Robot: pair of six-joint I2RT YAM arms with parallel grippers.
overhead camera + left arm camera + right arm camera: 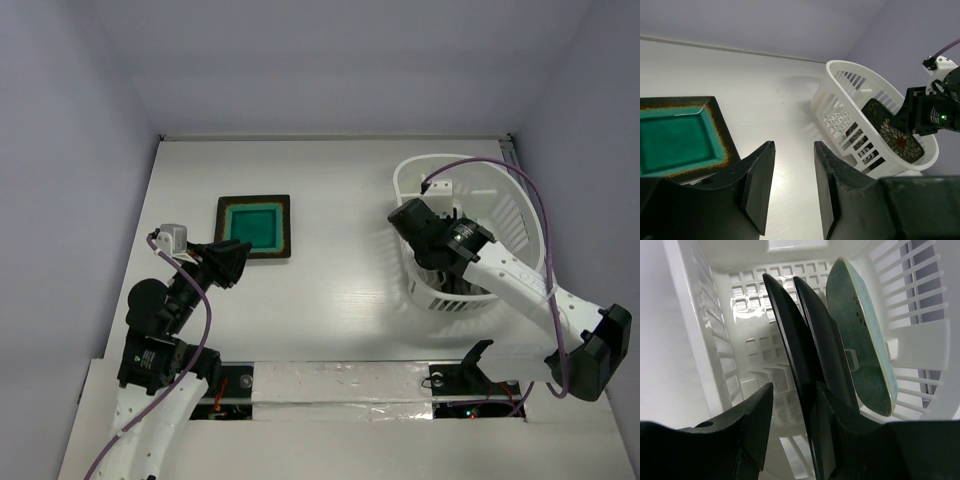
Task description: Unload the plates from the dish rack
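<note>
The teal plate (254,226) lies near the desk's (340,170) left edge beside the open, empty left gripper (792,165). In the dish rack (445,297) by the right edge, the right gripper (795,392) straddles an upright black plate (785,335), jaws apart; next it should close and lift straight.

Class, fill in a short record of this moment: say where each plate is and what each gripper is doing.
unloaded so far: teal-centred plate, flat on the table, left of the dish rack
in the rack: two black plates and a mint-green plate, all standing on edge
left gripper: open, empty, close to the teal-centred plate
right gripper: inside the rack, jaws open on either side of a black plate's edge, not closed on it
</note>
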